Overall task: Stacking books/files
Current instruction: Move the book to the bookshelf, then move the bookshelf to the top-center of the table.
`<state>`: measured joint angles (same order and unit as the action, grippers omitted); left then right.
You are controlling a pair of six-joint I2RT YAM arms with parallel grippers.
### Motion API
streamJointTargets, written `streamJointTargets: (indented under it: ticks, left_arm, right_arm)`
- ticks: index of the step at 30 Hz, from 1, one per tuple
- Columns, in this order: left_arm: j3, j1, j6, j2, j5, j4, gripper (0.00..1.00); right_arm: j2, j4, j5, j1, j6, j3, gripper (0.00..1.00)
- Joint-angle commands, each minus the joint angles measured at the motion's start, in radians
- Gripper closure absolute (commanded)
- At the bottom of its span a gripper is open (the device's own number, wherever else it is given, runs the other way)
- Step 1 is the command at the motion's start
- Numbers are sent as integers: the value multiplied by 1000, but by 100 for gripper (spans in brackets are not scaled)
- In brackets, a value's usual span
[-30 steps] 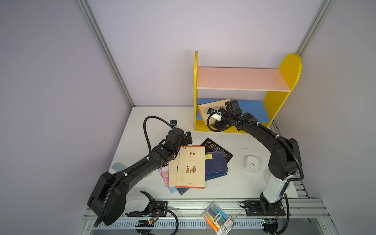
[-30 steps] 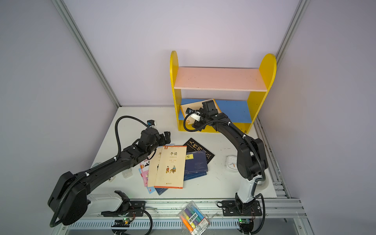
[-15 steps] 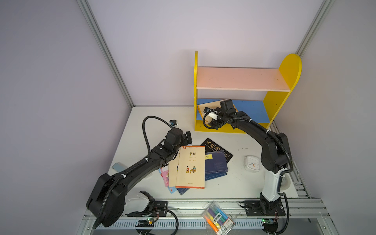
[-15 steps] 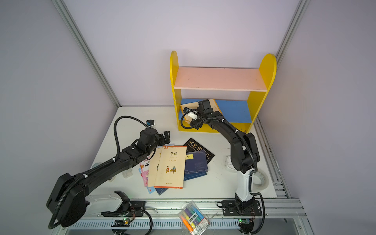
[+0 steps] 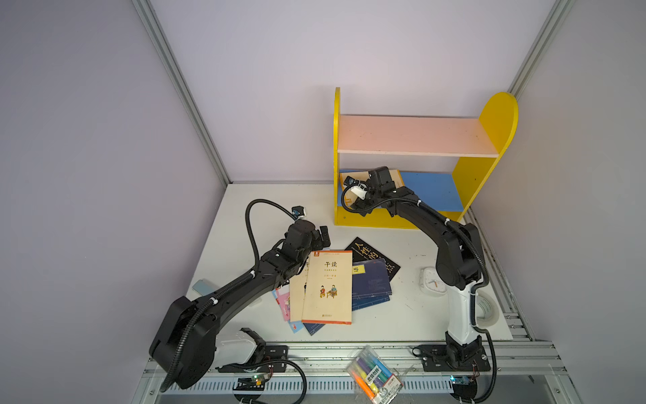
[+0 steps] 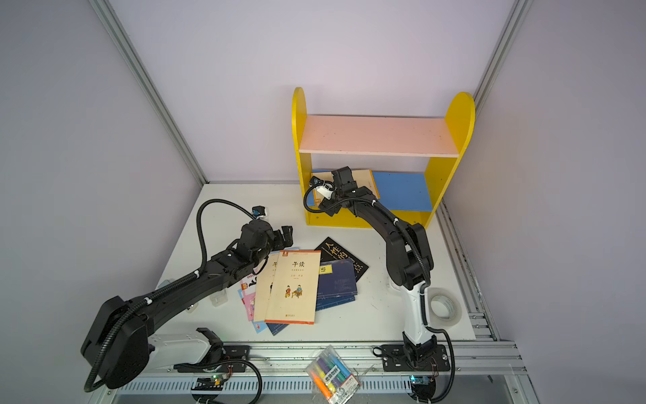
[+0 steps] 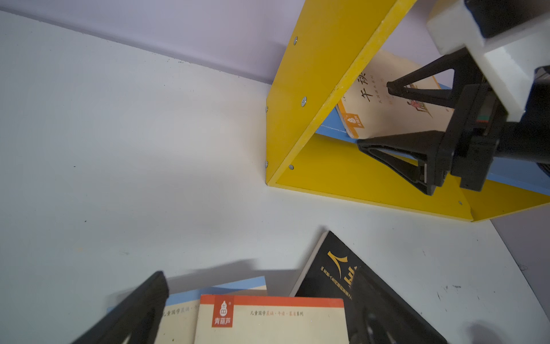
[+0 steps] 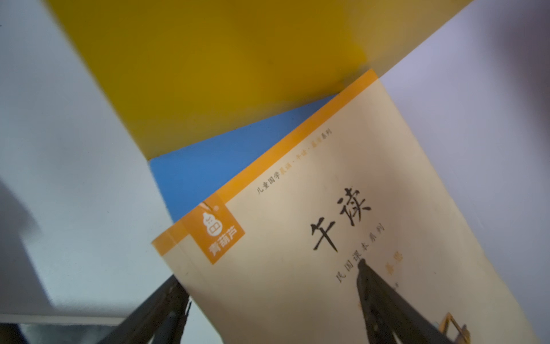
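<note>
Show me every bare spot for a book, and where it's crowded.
Free: the pink top board; the blue lower board between the cream book and the yellow end panel; the table between the back wall and the left arm. Crowded: the book pile mid-table, and the lower board's other end, where the right tool sits.

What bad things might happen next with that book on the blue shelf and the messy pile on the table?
1. The cream book lies crooked on the blue shelf, one corner past the front edge. The right gripper is open with a finger over the cover; pulling back might drag the book off.
2. The left gripper, open, hangs at the pile, whose top book overlaps others; it might pinch two at once.
</note>
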<state>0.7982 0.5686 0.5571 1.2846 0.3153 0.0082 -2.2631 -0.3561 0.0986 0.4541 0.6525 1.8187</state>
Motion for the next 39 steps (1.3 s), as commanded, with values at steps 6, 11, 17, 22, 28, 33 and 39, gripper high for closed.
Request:
streamJointTargets:
  ticks: [6, 11, 17, 22, 28, 33, 39]
  left_arm:
    - [75, -4, -62, 43, -19, 41, 2]
    - [235, -4, -181, 148, -84, 27, 2]
    - [444, 0, -260, 302, -44, 14, 2]
    - [546, -1, -302, 404, 26, 85, 2]
    - [665, -2, -333, 515, 48, 107, 13]
    - [695, -5, -309, 556, 58, 136, 51]
    - [675, -18, -273, 558, 58, 180, 92]
  right_arm:
    - [42, 28, 10, 1, -154, -34, 11]
    - [158, 50, 41, -11, -252, -128, 9]
    - [368, 201, 37, -81, -501, -367, 8]
    - [518, 281, 29, -140, -655, -560, 9]
    - [612, 272, -44, -139, -736, -673, 10]
    - [613, 223, -102, -141, -774, -670, 17]
    - [581, 160, -125, -144, -793, -623, 18]
